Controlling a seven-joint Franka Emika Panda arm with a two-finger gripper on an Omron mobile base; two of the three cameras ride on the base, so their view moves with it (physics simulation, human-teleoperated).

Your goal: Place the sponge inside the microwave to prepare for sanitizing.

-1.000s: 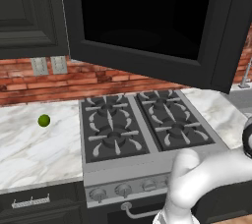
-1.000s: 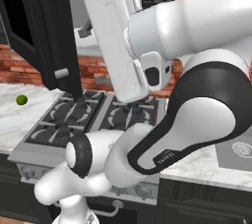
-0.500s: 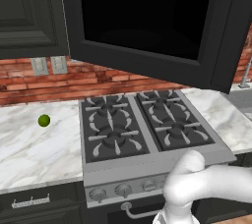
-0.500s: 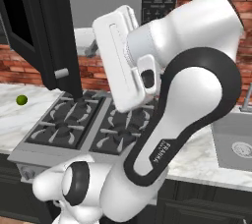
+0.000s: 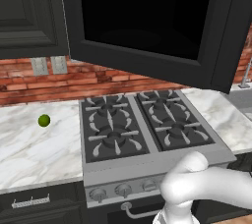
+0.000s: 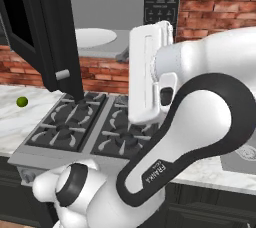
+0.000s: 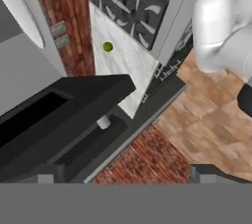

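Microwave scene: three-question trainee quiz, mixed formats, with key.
1. True or false: the microwave door hangs open above the stove.
2. Which surface holds the small green ball? A) a stove grate B) the marble counter C) the microwave's plate
3. Fill in: the wall behind the stove is red ____.

Key: 1 true; 2 B; 3 brick.

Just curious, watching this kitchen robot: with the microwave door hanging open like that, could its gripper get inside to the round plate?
Probably yes. The microwave door is swung wide, leaving the pale plate uncovered, and the gripper is open and holds nothing. The arm would need to turn towards it first.
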